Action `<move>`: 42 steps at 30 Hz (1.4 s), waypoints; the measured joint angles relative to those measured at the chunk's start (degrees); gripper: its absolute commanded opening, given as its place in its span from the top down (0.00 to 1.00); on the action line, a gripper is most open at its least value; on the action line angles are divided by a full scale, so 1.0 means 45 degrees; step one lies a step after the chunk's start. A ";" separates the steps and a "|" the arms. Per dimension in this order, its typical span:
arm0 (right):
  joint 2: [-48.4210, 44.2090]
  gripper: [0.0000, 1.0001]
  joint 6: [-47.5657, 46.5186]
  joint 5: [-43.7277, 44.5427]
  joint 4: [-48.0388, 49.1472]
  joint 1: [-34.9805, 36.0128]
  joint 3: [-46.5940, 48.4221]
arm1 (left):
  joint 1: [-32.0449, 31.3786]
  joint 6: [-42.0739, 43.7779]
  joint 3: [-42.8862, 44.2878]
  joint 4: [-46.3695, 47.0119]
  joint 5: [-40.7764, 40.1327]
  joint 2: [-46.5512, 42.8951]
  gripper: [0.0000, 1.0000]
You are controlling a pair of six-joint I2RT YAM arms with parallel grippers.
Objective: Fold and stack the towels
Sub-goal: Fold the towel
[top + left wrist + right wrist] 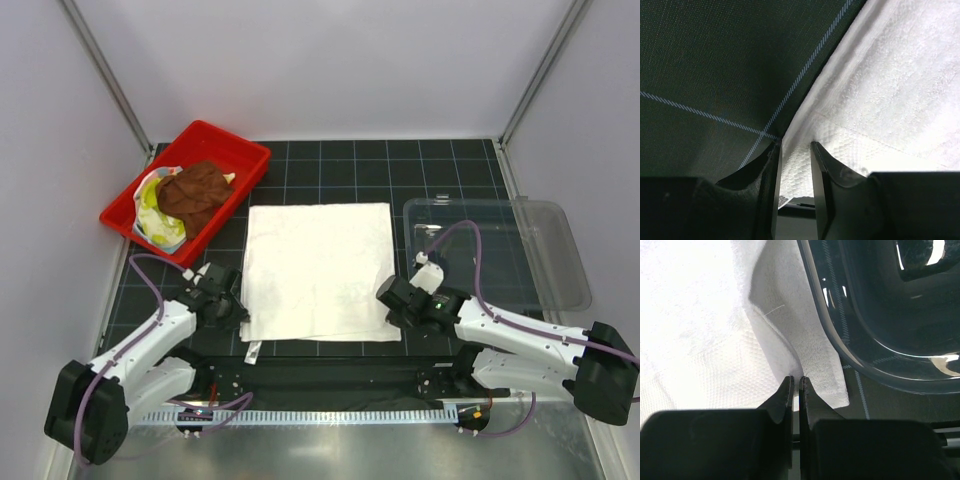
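Far left on the mat (330, 165) there's a red tray (247, 156) w/ a brown towel (197, 190) piled over a yellow-green towel (153, 208). On the right sits a clear bin (545, 225), its rim just beside my right gripper (795, 380). Nothing lies betw. my arms and the white towel (318, 265), which is spread flat mid-mat betw. tray and bin, touching neither. My left gripper (796, 146) is at its near-left corner: jaws partly apart, towel edge running into the gap, can't tell if it's pinched. My right gripper is at the near-right corner, jaws closed together on the towel's edge, cloth rising in a small fold to the tips. The towel's edges run square w/ the mat's grid lines. It looks approx. square from above, so I can't tell the long axis. A small tag (251, 352) sticks out near-side at the near-left corner.
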 measured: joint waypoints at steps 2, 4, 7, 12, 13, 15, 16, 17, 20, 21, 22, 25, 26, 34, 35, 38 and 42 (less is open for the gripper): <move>0.0005 0.99 -0.0019 -0.0005 0.0039 0.0000 0.0000 | 0.0000 0.0000 0.0000 0.0029 0.0019 0.0175 0.71; 0.0015 0.99 -0.0024 -0.0039 0.0087 0.0000 0.0000 | -0.0010 0.0005 0.0000 0.0131 0.0019 0.0277 0.79; 0.0015 0.99 -0.0049 -0.0097 0.0165 0.0000 0.0000 | -0.0015 0.0019 0.0000 0.0243 0.0029 0.0296 0.99; -0.0015 0.99 -0.0248 -0.0121 0.0243 0.0000 0.0005 | -0.0039 0.0165 0.0092 0.0146 -0.0097 0.0204 1.00; -0.0039 0.99 -0.0306 -0.0121 0.0233 0.0000 0.0010 | -0.0034 0.0223 0.0146 0.0083 -0.0165 0.0146 1.00; -0.0117 0.99 -0.0471 -0.0102 0.0083 0.0000 0.0160 | -0.0039 0.0321 0.0427 -0.0175 -0.0316 0.0049 1.00; -0.0155 0.99 -0.0617 -0.0087 -0.0015 0.0000 0.0316 | -0.0039 0.0355 0.0699 -0.0364 -0.0447 0.0029 1.00; -0.0180 0.99 -0.0772 -0.0068 -0.0136 0.0000 0.0515 | -0.0039 0.0389 0.0937 -0.0461 -0.0554 0.0029 1.00; -0.0272 0.99 -0.1282 -0.0015 -0.0486 0.0000 0.1263 | -0.0044 0.0573 0.1870 -0.0724 -0.1049 0.0034 1.00; -0.0296 0.99 -0.1423 0.0015 -0.0631 0.0000 0.1545 | -0.0044 0.0636 0.2142 -0.0738 -0.1219 0.0039 1.00; -0.0316 0.99 -0.1535 0.0024 -0.0743 0.0000 0.1739 | -0.0044 0.0670 0.2356 -0.0758 -0.1365 0.0053 1.00; -0.0520 0.99 -0.1880 -0.0087 -0.1005 0.0000 0.2108 | -0.0049 0.0714 0.2608 -0.0767 -0.1647 0.0170 1.00; -0.0617 0.99 -0.1972 -0.0165 -0.1059 0.0000 0.2123 | -0.0044 0.0714 0.2608 -0.0806 -0.1705 0.0219 1.00; -0.1307 0.99 -0.2686 -0.0267 -0.2006 0.0000 0.3133 | -0.0049 0.1127 0.3818 -0.1472 -0.2939 0.0806 1.00; -0.1370 0.99 -0.2701 -0.0238 -0.2069 -0.0005 0.3288 | -0.0049 0.1268 0.4075 -0.1428 -0.3162 0.0923 1.00; -0.2157 0.99 -0.2608 -0.0578 -0.1676 -0.0005 0.2754 | -0.0044 0.1477 0.4269 -0.1093 -0.3473 0.1365 1.00; -0.2968 0.99 -0.2220 -0.1661 -0.0816 -0.0005 0.0607 | -0.0044 0.1617 0.3138 -0.0452 -0.3463 0.1608 1.00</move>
